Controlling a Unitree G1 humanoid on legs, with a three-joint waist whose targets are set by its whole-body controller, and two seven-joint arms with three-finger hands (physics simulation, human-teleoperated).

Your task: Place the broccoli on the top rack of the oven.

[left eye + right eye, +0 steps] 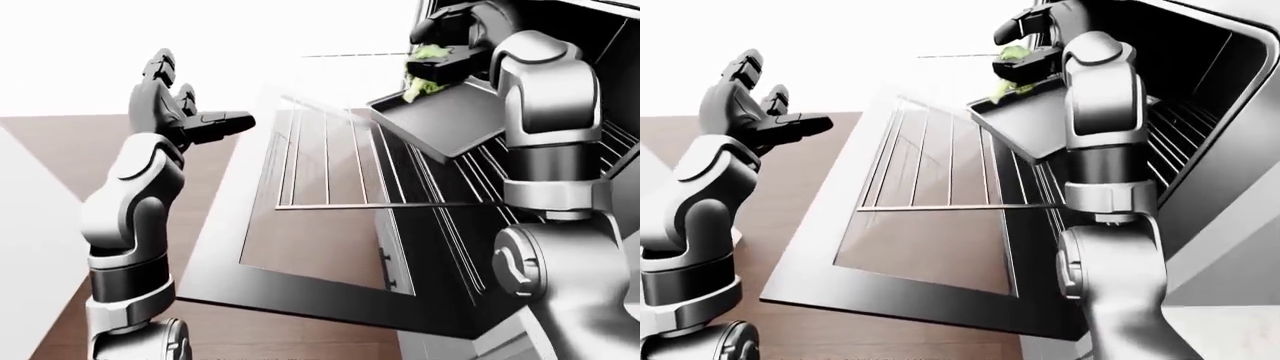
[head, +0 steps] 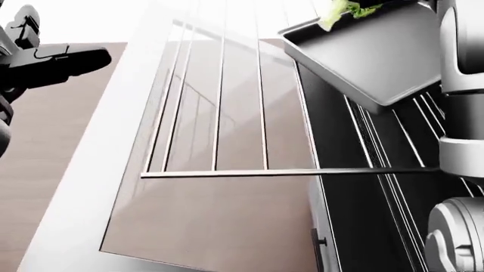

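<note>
Left-eye view: right hand (image 1: 447, 34) raised at upper right, dark fingers (image 1: 432, 22) clamped on the broccoli (image 1: 427, 58). Broccoli held just above the far left corner of a grey baking tray (image 1: 450, 120); stalk end pointing down toward the tray, contact with the tray not determinable. Tray lying flat, projecting out of the oven cavity (image 1: 1185, 82).

Right-eye view: right forearm rising from the lower right, crossing the oven opening and hiding part of the tray. Wire rack (image 2: 227, 113) pulled out to the left of the tray, extended over the lowered oven door (image 2: 91, 187), lying below the tray level. Rack bars running near to far, closed by one cross bar at the near end. Door glass showing a reflection of the rack.

Head view: left hand (image 2: 57, 59) at the left edge, well apart from the oven, fingers spread apart, holding nothing. Brown wood floor (image 1: 50, 142) visible to the left of the door, beneath the left arm.
</note>
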